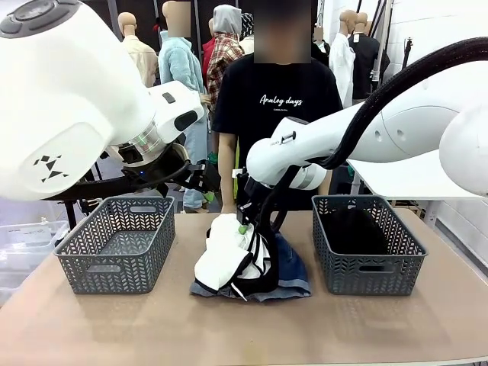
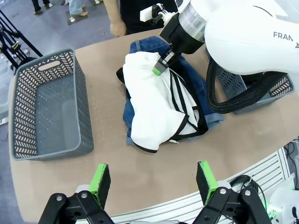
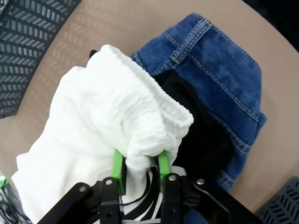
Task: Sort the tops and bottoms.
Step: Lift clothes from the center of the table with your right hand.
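Heap: your clothes lie bunched at the middle of the tabletop (image 1: 229, 328), between two grey baskets.
Right tool (image 3: 140, 163): pinched narrow on the gathered elastic edge of the white garment (image 2: 154, 107); you can see white cloth between its green pads.
White garment: it sits on top of the heap, with black stripes and black edging, and covers most of what is under it.
Denim bottoms (image 3: 219, 60): lowest in the heap, flat on the tabletop, showing past the white cloth.
Black top (image 3: 196, 126): on the denim, partly under the white garment, just beside your right tool.
Left tool (image 2: 153, 179): jaws wide and gripping nothing, above the near edge of the tabletop, well apart from the heap.
Left basket (image 1: 114, 263): on the robot's left of the heap.
Right basket (image 1: 366, 271): on the robot's right of the heap; its inside looks black, but you cannot tell what is in it.
Person (image 1: 274, 99): at the far side, behind the heap.
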You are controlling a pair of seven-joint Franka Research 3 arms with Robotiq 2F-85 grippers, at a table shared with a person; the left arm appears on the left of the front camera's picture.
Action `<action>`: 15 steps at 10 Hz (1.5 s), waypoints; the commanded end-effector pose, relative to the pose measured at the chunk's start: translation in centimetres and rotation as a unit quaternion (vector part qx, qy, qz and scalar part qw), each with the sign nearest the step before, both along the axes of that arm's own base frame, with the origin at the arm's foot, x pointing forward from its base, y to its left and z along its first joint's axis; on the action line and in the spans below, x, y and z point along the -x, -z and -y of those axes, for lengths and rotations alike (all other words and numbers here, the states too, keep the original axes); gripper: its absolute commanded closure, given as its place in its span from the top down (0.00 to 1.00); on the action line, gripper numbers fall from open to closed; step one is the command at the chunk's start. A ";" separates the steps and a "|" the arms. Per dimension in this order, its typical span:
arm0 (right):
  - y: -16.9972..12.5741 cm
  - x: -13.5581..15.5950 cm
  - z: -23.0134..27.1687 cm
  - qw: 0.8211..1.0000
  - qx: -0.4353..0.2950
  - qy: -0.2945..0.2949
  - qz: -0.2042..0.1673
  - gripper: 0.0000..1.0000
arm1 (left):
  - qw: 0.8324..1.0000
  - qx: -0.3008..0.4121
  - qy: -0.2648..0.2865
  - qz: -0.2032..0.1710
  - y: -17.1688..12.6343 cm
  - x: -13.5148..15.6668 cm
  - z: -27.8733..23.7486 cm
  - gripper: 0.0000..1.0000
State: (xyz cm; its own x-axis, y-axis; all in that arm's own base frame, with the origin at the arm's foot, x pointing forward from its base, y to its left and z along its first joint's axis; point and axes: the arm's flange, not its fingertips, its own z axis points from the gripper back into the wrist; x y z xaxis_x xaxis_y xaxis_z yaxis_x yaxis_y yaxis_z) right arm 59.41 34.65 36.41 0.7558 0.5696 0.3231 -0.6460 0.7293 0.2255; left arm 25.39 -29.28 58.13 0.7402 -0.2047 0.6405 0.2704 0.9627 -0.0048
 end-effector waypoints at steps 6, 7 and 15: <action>-3.9 2.1 0.3 0.999 -0.034 0.014 0.015 0.00 | 1.000 0.004 0.002 0.001 0.1 0.0 -0.3 0.96; -5.3 3.0 0.6 0.998 -0.045 0.012 0.033 0.00 | 1.000 0.004 0.002 0.001 0.1 0.0 -0.3 0.96; -16.0 5.3 1.8 0.989 -0.073 0.035 0.126 0.00 | 1.000 0.004 0.002 0.001 0.1 0.0 -0.3 0.96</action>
